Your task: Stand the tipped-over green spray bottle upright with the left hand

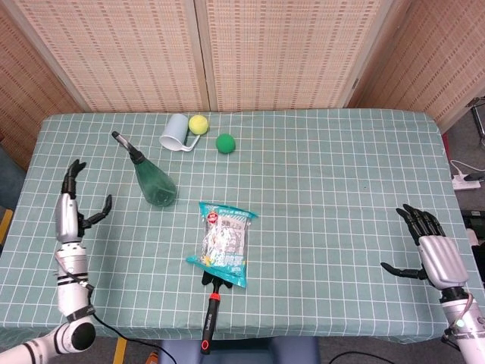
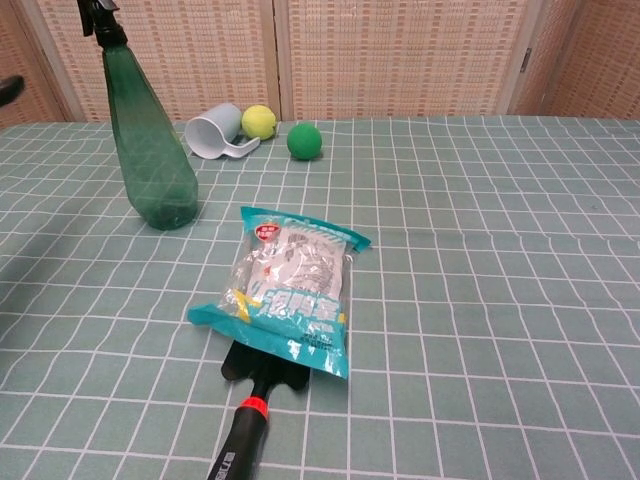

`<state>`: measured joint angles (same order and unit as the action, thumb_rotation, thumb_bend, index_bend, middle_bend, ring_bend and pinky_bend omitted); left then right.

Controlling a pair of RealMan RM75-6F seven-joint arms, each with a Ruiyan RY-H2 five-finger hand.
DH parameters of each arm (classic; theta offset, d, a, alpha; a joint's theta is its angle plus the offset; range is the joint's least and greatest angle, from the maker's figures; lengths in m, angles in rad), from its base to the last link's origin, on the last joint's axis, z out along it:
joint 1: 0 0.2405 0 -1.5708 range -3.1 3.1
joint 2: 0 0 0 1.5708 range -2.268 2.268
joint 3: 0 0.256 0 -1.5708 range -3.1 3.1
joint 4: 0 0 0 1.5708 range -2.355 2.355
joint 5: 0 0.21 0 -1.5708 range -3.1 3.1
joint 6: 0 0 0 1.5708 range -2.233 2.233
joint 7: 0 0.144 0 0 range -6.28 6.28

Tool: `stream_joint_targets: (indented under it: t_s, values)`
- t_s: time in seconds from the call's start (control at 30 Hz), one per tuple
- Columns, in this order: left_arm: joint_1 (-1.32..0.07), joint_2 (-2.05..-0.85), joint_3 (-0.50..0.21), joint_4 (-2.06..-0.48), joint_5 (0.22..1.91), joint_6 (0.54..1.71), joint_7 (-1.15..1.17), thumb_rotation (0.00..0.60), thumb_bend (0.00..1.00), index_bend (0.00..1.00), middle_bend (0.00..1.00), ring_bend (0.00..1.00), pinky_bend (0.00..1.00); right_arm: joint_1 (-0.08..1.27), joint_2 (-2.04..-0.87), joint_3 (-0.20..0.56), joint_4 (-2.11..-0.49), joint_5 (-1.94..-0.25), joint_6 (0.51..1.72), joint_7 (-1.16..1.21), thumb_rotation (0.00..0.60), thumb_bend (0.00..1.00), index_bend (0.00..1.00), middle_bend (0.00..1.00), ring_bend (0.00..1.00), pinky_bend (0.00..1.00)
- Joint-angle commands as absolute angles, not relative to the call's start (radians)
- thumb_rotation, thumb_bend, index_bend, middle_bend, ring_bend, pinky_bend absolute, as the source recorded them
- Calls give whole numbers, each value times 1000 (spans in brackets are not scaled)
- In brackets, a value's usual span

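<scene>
Now, from the head view, the bottle (image 1: 154, 180) stands upright on the table (image 1: 326, 174), near the cup (image 1: 175, 132); the left hand (image 1: 72, 208) is spread and holds nothing, well apart from it, and the right hand (image 1: 433, 250) is spread too. From the chest view the bottle (image 2: 148, 150) looks like thin, smooth plastic — probably light and easy to tip — so I would grip the wide lower body, not the narrow neck.
</scene>
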<state>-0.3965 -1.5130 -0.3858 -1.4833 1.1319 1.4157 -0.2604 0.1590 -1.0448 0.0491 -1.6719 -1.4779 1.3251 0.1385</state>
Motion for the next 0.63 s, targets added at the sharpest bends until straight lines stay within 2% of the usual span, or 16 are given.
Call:
stream_joint_targets:
  t_s: [0.03,0.07,0.17,0.23,0.3,0.4,0.63]
  values:
    - [-316,-1363,-367,-1557,1070,1388,-198,600,312,20,103,50,3,153,-1034,36,-1660,-1516,1346,176,600,0,0,0,0,0]
    - [-303,-1328,-351,-1575,1074,1372,-187,600,312,54,127,77,17,153,-1034,34,-1659,-1521,1347,180,600,0,0,0,0,0]
    - [-273,-1180,-236,-1619,1194,1290,-131,600,311,157,209,151,97,155,-1035,31,-1654,-1529,1347,172,600,0,0,0,0,0]
    - [-276,-1087,-119,-1588,1370,1235,-68,600,311,144,234,181,146,157,-1037,30,-1654,-1528,1343,159,600,0,0,0,0,0]
    - [-283,-1058,-48,-1535,1503,1228,-15,600,310,127,220,174,131,160,-1040,30,-1655,-1533,1344,152,600,0,0,0,0,0]
    - [-280,-1093,-25,-1469,1537,1236,-18,600,310,146,213,160,83,159,-1049,30,-1642,-1556,1364,145,600,0,0,0,0,0]
    - [-284,-1114,-44,-1444,1472,1221,3,600,310,167,191,135,54,148,-1070,25,-1626,-1564,1390,45,600,0,0,0,0,0]
